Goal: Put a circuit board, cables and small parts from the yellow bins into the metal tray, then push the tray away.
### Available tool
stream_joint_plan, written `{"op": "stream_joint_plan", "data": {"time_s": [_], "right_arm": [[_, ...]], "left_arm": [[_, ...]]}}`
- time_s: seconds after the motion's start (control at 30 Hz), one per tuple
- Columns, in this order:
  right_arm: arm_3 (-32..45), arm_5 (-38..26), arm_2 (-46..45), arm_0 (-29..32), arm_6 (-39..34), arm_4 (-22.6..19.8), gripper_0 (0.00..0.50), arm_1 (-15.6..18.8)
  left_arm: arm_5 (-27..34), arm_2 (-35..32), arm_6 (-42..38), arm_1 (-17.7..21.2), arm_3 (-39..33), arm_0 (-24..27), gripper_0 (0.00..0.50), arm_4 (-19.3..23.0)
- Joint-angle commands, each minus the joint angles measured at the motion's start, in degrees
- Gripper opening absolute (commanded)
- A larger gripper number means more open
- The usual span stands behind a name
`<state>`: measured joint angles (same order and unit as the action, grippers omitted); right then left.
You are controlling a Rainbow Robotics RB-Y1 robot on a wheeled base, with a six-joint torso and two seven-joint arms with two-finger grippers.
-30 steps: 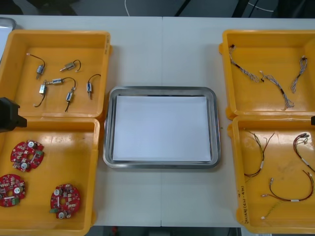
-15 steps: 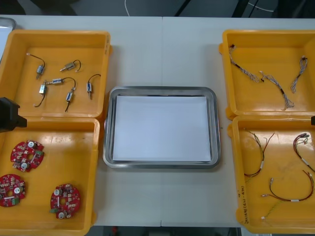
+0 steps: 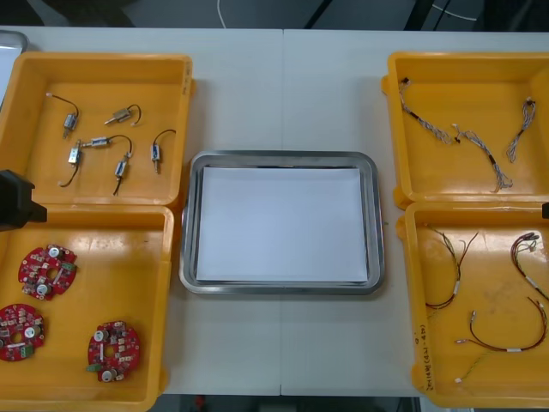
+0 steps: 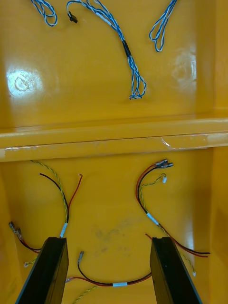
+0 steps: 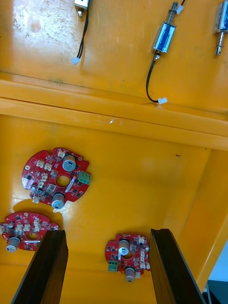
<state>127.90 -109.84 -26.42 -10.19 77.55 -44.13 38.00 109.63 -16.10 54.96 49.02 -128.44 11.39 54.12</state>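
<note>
Nothing loaded yet: the shiny metal tray (image 3: 281,158), white inside, lies bare between the yellow plastic bins (image 3: 120,266).
The left jaws hang released over a round red circuit board (image 5: 127,259), the right jaws released over red-and-yellow cables (image 4: 152,218); next, probably, lower and close on the board.

The table (image 3: 283,86) bears four yellow bins (image 3: 103,57) flanking a metal tray (image 3: 281,156).

In your front view the left arm (image 3: 15,199) is a black block cut off by the edge. At the left wrist a finger (image 5: 43,268) covers part of one circuit board (image 5: 23,230); at the right wrist a finger (image 4: 45,273) hides one end of a cable (image 4: 16,231)
</note>
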Motion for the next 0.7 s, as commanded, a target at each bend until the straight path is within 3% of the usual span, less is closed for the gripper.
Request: {"op": "stream_joint_plan", "data": {"time_s": [0.03,0.7], "right_arm": [[1.7,-0.2,-1.0,0.8,-1.1,-0.1,0.500,2.4],[1.7,-0.2,-1.0,0.8,-1.1,-0.1,0.500,2.4]], "left_arm": [[0.4,-1.7,4.4,2.5,-1.6,-0.9,0.500,0.4],[0.4,-1.7,4.4,2.5,-1.6,-0.9,0.500,0.4]]}}
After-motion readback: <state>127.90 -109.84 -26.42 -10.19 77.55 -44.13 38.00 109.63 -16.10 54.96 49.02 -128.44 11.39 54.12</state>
